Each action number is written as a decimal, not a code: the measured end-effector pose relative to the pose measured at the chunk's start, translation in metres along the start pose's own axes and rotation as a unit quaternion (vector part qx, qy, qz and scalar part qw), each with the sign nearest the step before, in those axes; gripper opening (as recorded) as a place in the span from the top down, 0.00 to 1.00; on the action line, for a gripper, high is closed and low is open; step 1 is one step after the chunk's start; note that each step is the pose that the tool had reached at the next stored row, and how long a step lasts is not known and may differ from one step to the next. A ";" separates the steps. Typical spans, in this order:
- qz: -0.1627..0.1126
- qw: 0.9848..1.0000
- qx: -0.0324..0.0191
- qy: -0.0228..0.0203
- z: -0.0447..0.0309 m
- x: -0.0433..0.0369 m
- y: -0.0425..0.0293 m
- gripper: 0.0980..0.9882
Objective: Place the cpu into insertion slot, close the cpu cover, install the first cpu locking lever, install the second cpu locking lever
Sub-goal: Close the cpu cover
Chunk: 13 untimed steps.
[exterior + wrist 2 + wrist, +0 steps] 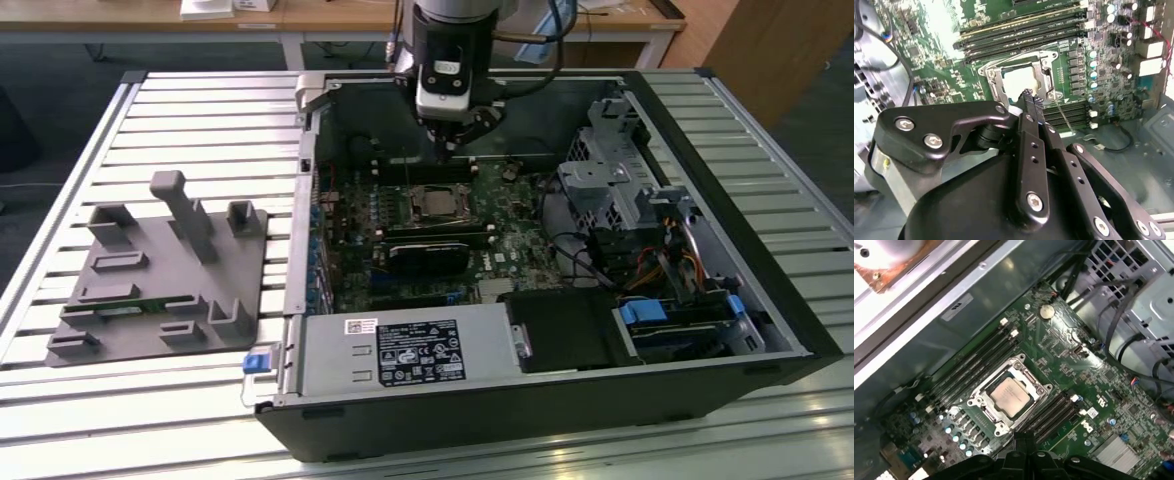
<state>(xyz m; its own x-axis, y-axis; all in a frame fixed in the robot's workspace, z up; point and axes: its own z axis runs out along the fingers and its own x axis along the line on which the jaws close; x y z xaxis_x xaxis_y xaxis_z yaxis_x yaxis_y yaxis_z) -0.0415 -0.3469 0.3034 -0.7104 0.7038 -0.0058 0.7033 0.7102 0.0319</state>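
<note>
The cpu (pixel 1010 396), a pale silver square, lies flat in the insertion slot (pixel 412 205) on the green board. The cpu cover (pixel 1040 388), a thin silver frame, lies down around it, so the chip shows through its window. In the second wrist view the cpu (pixel 1019 80) is just beyond my gripper (pixel 1032 98), which is shut with nothing between its fingers. A thin wire locking lever (pixel 1063 115) stands up from the socket's corner close to the fingertips. In the exterior view my gripper (pixel 447 150) hangs just above the board, behind the socket.
The board sits deep inside an open black computer case (pixel 747 250). Long memory slots (pixel 969 370) flank the socket, and a black block (pixel 427 255) lies in front of it. A drive cage (pixel 607 180) with cables is on the exterior view's right. A grey fixture plate (pixel 160 270) lies outside the case.
</note>
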 end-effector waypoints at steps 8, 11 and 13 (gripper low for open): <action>0.070 0.998 0.000 -0.002 0.0061 0.0001 -0.0002 0.99; 0.095 0.995 0.001 -0.003 0.0080 0.0001 -0.0002 0.99; 0.125 0.992 0.001 -0.004 0.0101 0.0001 -0.0002 0.99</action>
<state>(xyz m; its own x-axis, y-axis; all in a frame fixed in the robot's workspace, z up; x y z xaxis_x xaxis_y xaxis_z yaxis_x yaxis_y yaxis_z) -0.0415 -0.3468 0.2933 -0.5137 0.8580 -0.0059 0.8575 0.5136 0.0317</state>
